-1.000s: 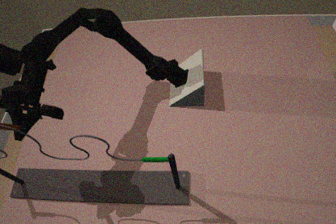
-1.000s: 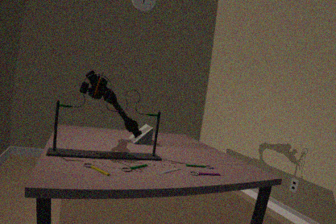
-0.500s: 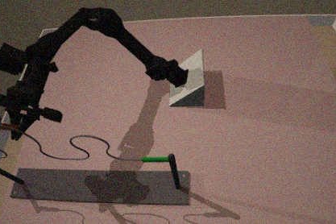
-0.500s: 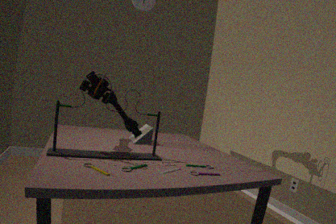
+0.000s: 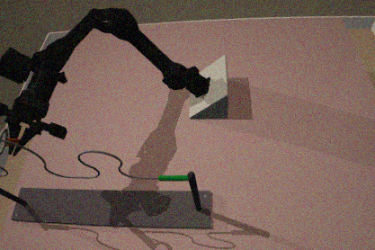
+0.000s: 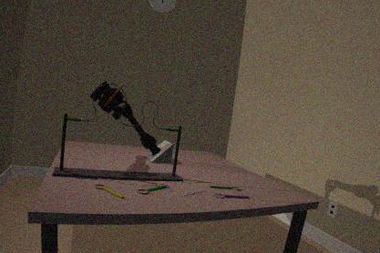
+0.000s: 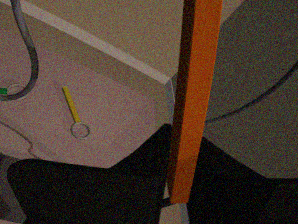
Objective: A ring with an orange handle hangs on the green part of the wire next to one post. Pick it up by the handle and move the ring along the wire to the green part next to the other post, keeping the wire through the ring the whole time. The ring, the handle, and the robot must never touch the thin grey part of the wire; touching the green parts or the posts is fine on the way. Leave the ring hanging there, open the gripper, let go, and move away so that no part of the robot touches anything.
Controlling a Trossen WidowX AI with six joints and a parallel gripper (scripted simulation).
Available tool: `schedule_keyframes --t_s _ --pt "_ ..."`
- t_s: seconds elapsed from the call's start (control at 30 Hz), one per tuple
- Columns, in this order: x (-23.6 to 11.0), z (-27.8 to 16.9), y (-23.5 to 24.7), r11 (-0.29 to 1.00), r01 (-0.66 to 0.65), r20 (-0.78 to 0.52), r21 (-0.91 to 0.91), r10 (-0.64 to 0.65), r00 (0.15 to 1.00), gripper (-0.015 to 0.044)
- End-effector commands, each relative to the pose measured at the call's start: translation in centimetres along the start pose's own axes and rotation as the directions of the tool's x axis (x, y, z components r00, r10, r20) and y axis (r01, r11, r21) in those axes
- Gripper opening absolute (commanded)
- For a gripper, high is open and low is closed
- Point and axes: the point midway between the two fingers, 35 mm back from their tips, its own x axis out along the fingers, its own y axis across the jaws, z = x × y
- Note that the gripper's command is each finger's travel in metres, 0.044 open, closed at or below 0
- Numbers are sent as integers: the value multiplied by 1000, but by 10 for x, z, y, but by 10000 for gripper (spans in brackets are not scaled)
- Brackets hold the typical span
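Ring handle (image 7: 194, 83), orange, running near-vertical across your wrist view, your gripper (image 5: 13, 146) clamped tight on it, pink table (image 6: 179, 200), dim beige-walled room.

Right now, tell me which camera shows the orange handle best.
The wrist view: the orange handle runs down the frame, clamped in the gripper. The top view shows only an orange sliver between the fingers; the exterior view shows a faint orange streak.

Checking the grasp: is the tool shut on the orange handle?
Yes. The tool is shut on the orange handle, which runs between its fingers.
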Motion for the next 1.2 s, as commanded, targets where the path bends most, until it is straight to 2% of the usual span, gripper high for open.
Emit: schedule_keyframes --t_s 0.0,1.17 --pt "-2 0 -4 999 27 9 -47 -26 1000 -150" --pt "-2 4 -19 883 211 102 -420 -185 977 -150"
